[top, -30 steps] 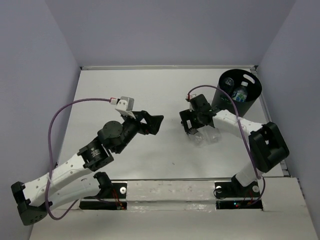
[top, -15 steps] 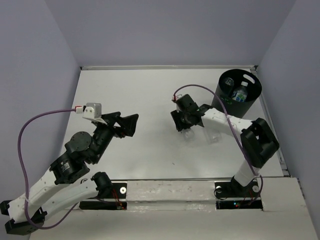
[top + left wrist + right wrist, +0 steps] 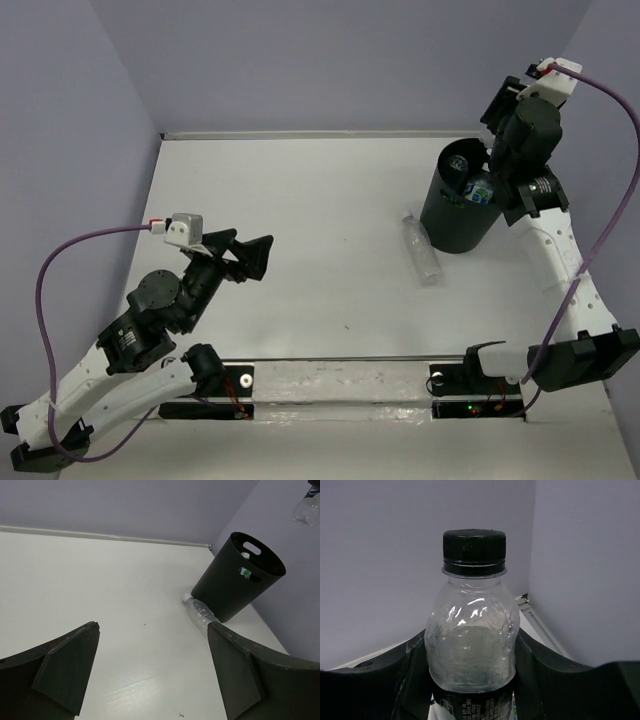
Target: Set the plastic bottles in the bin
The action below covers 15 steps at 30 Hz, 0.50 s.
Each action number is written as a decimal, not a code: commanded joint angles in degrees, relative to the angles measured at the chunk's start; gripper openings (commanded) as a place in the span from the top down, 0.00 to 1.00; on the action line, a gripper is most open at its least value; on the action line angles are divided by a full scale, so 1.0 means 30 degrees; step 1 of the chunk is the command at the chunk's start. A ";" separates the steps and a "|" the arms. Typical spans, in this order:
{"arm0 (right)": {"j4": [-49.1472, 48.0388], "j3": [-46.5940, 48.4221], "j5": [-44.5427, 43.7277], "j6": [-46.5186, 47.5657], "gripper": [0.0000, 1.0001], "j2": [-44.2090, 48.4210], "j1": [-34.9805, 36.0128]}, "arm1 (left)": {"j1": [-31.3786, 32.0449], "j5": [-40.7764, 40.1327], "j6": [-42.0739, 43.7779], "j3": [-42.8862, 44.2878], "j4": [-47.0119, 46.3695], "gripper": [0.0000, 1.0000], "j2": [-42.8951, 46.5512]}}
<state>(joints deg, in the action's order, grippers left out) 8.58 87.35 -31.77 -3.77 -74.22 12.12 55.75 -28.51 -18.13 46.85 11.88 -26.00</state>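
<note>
My right gripper (image 3: 472, 647) is shut on a clear plastic bottle (image 3: 472, 630) with a black cap and a dark label, the fingers pressed against both its sides. In the top view the right arm (image 3: 527, 135) is raised high beside the black bin (image 3: 452, 222). The left wrist view shows that held bottle (image 3: 306, 507) hanging above the bin (image 3: 227, 587). A blue-labelled bottle (image 3: 481, 190) lies inside the bin. Another clear bottle (image 3: 422, 250) (image 3: 199, 612) lies on the table against the bin's foot. My left gripper (image 3: 252, 246) (image 3: 152, 627) is open and empty, well left of it.
The white table (image 3: 320, 200) is walled in by purple-grey panels on three sides. The bin stands in the back right corner close to the right wall. A purple cable (image 3: 90, 240) loops off the left wrist, and another (image 3: 620, 160) hangs off the right one.
The right gripper shut on the dark-capped bottle at the table's middle and swung it up and right, high by the bin. The left arm drew back to the left, then held still.
</note>
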 commanded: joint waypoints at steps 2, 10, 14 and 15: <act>-0.1863 -0.2277 -0.1482 0.0731 0.63 -0.1013 -0.1400 | -0.0125 0.0334 0.0594 -0.0236 -0.0503 0.01 0.0492; -0.1805 -0.4975 -0.1334 -0.0032 0.51 -0.0750 -0.2751 | -0.0183 0.0978 0.0770 -0.0294 -0.0591 0.01 0.0404; -0.1543 -0.4745 -0.0811 -0.0148 0.02 -0.0429 -0.2751 | -0.0184 0.1183 0.0799 -0.0324 -0.0649 0.01 0.0463; -0.1077 -0.4597 -0.0517 -0.0236 0.00 -0.0109 -0.2751 | -0.0213 0.1213 0.0799 -0.0324 -0.0678 0.01 0.0463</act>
<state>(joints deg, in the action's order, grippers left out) 7.05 71.31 -34.30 -3.57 -78.94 3.92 55.72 -25.87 -17.06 46.46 11.88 -25.02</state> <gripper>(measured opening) 0.887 0.989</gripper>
